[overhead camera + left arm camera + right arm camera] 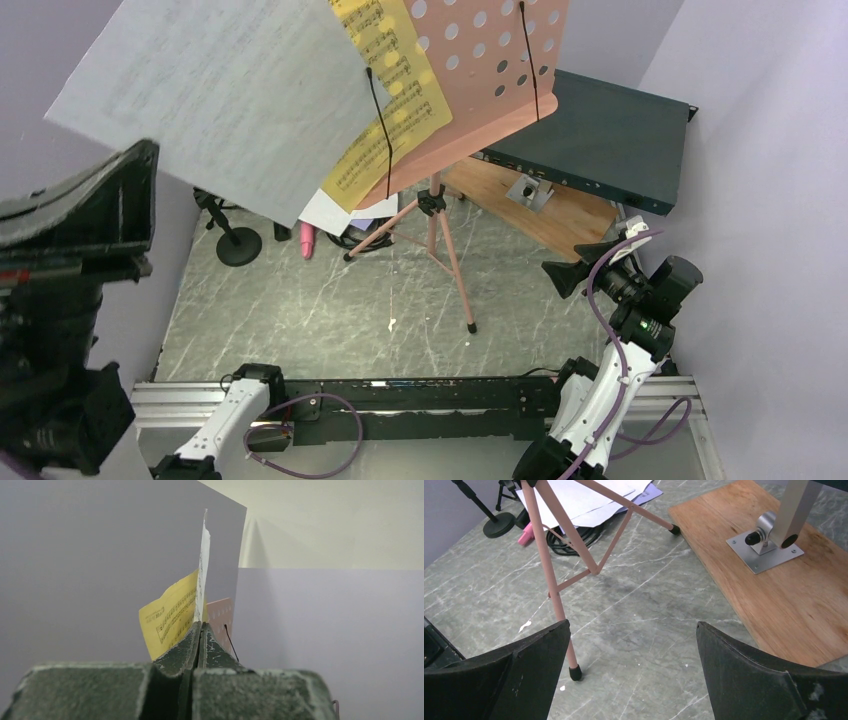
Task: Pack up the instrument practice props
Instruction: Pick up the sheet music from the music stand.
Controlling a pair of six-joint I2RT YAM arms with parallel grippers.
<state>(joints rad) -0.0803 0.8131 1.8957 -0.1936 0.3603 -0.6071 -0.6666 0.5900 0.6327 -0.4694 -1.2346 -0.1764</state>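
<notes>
Left gripper is up high, close to the overhead camera, jaws pinched shut on an edge of a white sheet-music page. The page sticks out from the stand, one corner still behind a wire retainer, and shows edge-on in the left wrist view. Right gripper hangs low over the worktop on the right side, jaws wide apart with nothing between them. Pink music stand stands mid-worktop on its tripod legs. One foot is just beside the right gripper, another is at the edge of the wooden board; can't tell if that one touches. Yellow sheet-music page rests on the stand's perforated desk, behind a thin black wire retainer. More white pages lie flat on the worktop under the stand, with a coil of black cable at their edge. Pink microphone lies just beside them, near a black mic stand with a round base. Dark teal box sits far right, over the back of the board. A metal bracket is screwed to the board.
</notes>
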